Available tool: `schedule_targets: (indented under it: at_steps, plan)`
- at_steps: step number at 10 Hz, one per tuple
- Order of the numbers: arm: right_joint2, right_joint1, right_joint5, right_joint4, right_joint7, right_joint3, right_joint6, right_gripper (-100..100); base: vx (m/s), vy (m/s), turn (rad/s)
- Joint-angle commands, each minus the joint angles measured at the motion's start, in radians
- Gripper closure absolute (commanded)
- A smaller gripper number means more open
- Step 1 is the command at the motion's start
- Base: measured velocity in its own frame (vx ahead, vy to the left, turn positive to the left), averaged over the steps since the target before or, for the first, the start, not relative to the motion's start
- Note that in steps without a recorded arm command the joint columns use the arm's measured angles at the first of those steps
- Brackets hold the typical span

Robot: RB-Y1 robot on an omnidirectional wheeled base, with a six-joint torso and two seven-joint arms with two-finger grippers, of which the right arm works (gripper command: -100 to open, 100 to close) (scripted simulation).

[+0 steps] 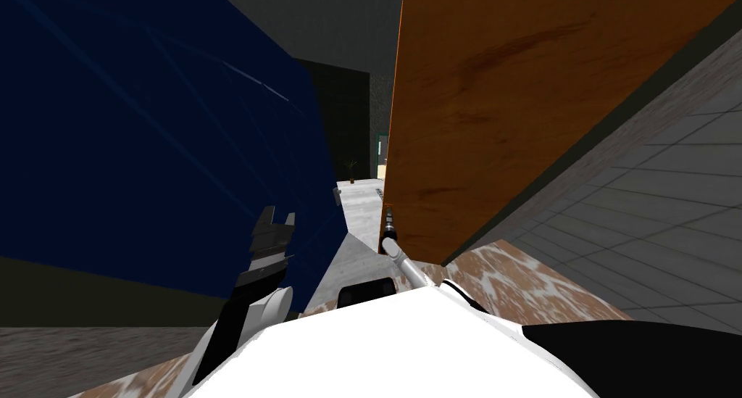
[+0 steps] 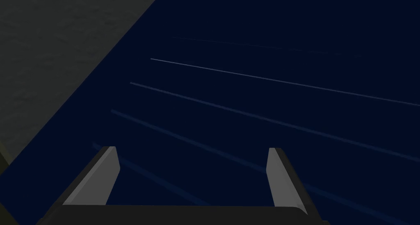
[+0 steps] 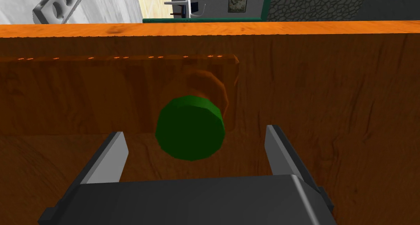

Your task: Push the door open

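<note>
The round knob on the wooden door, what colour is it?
Dark green. The round knob on the orange-brown wooden door shows best in the right wrist view.

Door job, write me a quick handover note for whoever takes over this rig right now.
Right hand: open, with the green knob between its fingers, clear of both.
Left hand: open, facing a dark blue surface, holding nothing.
Orange wooden door: on my right, seemingly ajar; a lit room shows past its edge.
Done: right hand is lined up at the knob.
Left: push the door open wider.
</note>
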Motion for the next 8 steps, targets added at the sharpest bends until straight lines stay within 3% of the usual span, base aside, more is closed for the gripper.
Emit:
schedule_targets:
  at_steps: [1,2,3,8]
  plan:
    - [-0.003,-0.003,-0.002,0.003,-0.003,-0.004,0.000,-100,0.216,-0.078,0.023]
    - [-0.002,-0.002,-0.001,0.002,-0.002,-0.002,0.000,-100,0.100,-0.038,0.008]
    - [-0.002,-0.002,-0.001,0.002,-0.002,-0.002,0.000,100,-0.010,0.003,-0.007]
    - [-0.002,-0.002,-0.001,0.002,-0.002,-0.002,0.000,100,-0.021,0.007,-0.002]
